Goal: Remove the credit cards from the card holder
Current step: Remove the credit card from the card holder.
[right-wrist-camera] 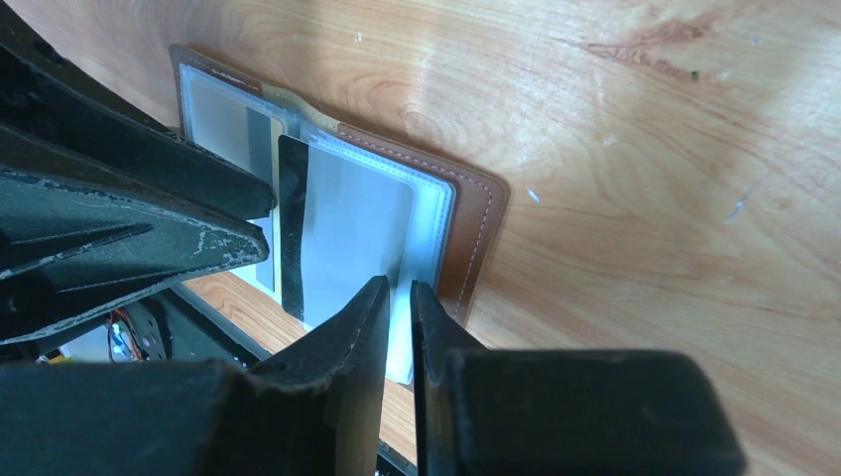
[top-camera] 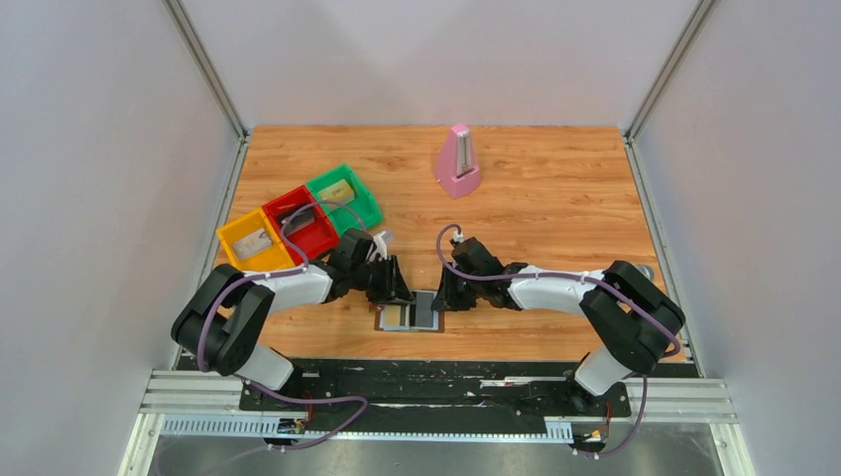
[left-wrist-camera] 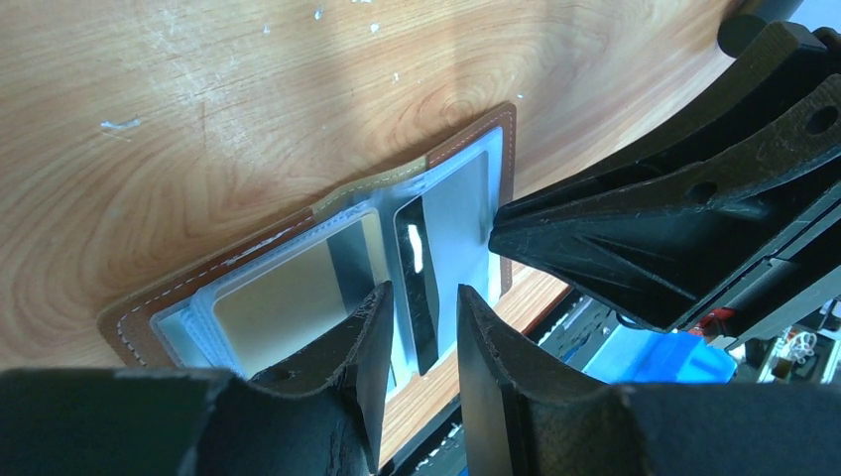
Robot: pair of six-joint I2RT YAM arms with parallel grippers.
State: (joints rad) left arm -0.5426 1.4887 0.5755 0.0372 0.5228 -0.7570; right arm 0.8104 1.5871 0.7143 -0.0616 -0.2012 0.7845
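Card holder (top-camera: pixel 410 315) is laid open, inside up, at the near edge of the worktop (top-camera: pixel 555 228), abt midway betw. the two arm bases. A gold-tan card (top-camera: pixel 394 315) is seen in its left half and a grey-silver card (right-wrist-camera: pixel 357 228) w/ a dark stripe in its right half, both under clear sleeves. Over the holder's middle the left gripper (top-camera: pixel 402 295) is held, jaws parted w/ a clear gap; the dark stripe is seen through that gap and nothing is clamped. At the right half's sleeve the right gripper (right-wrist-camera: pixel 399 307) is set, jaws nearly together; whether sleeve or card is pinched cannot be told. Nr the left edge are lined up a yellow tray (top-camera: pixel 253 243), red tray (top-camera: pixel 298 220) & green tray (top-camera: pixel 342 196); a pink metronome (top-camera: pixel 458 159) stands nr the far edge
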